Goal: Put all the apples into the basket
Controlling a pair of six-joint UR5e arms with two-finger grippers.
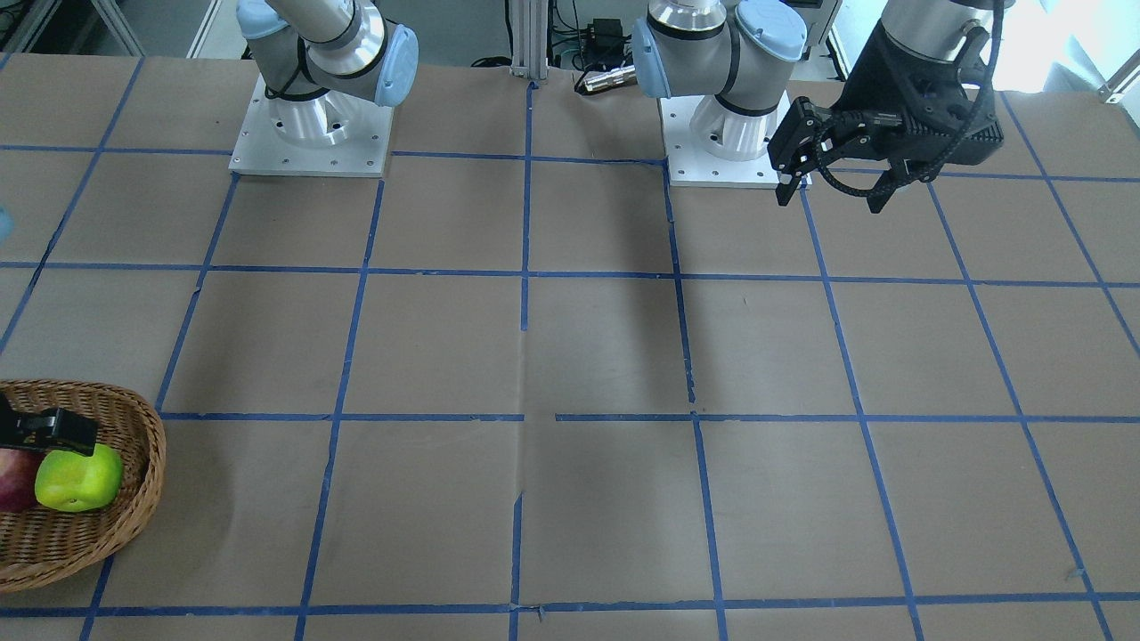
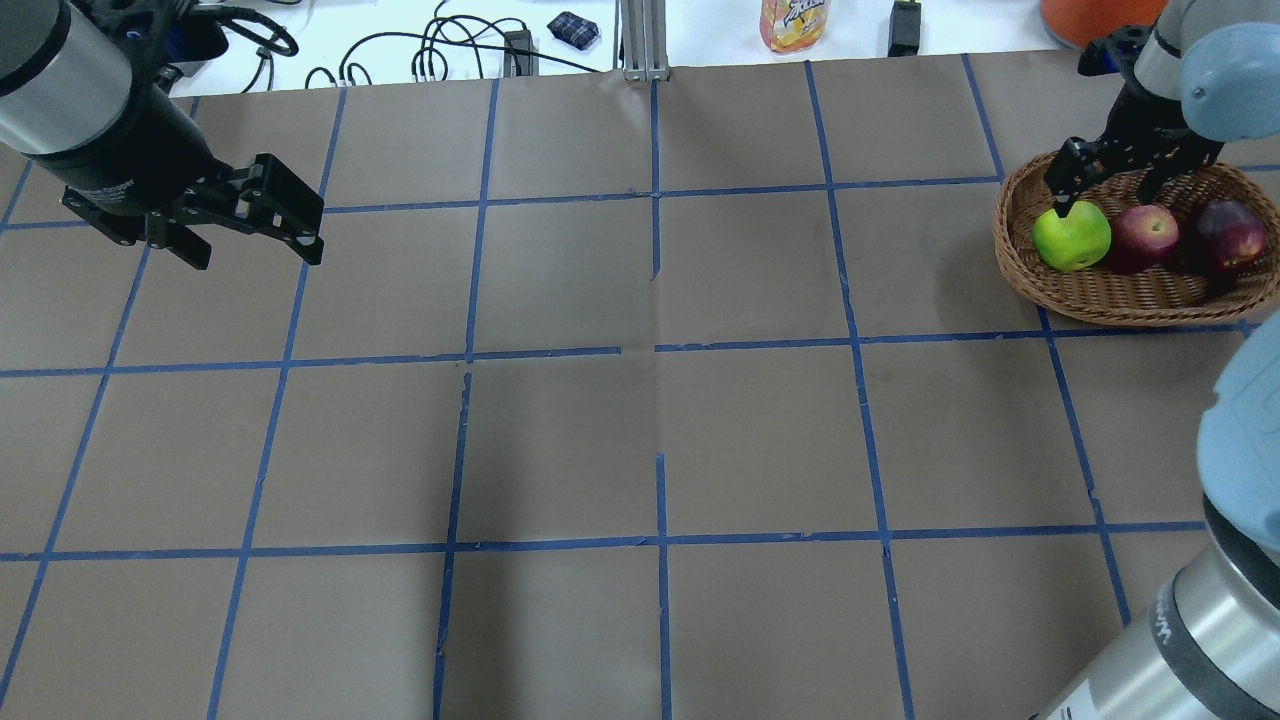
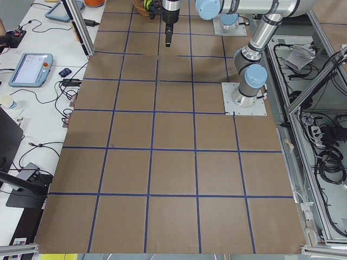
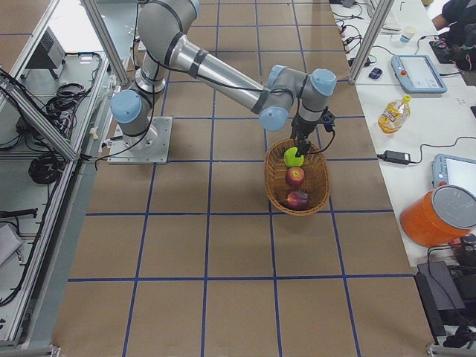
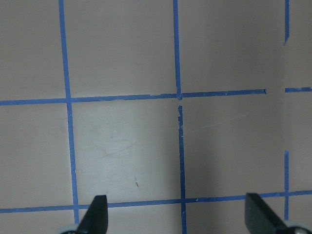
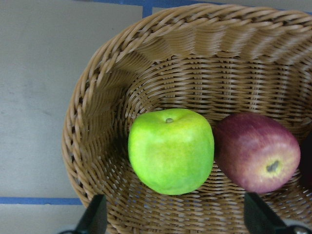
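The light brown wicker basket (image 2: pixel 1120 295) stands at the table's far right; it also shows in the front view (image 1: pixel 134 418) and the right wrist view (image 6: pixel 195 29). In it lie the yellow-green apple (image 2: pixel 1072 237) (image 6: pixel 170 151), the red apple (image 2: pixel 1145 232) (image 6: pixel 257 152) and the dark maroon apple (image 2: pixel 1232 235). My right gripper (image 2: pixel 1108 190) (image 6: pixel 175 217) is open and empty just above the green apple, apart from it. My left gripper (image 2: pixel 312 235) (image 1: pixel 830 203) (image 5: pixel 180 217) is open and empty, above bare table at the far left.
The table is brown paper with a grid of blue tape (image 2: pixel 655 345). Both arm bases (image 1: pixel 312 133) (image 1: pixel 730 142) stand at the robot's edge. A juice bottle (image 2: pixel 795 22), cables and an orange container (image 2: pixel 1090 15) lie beyond the far edge.
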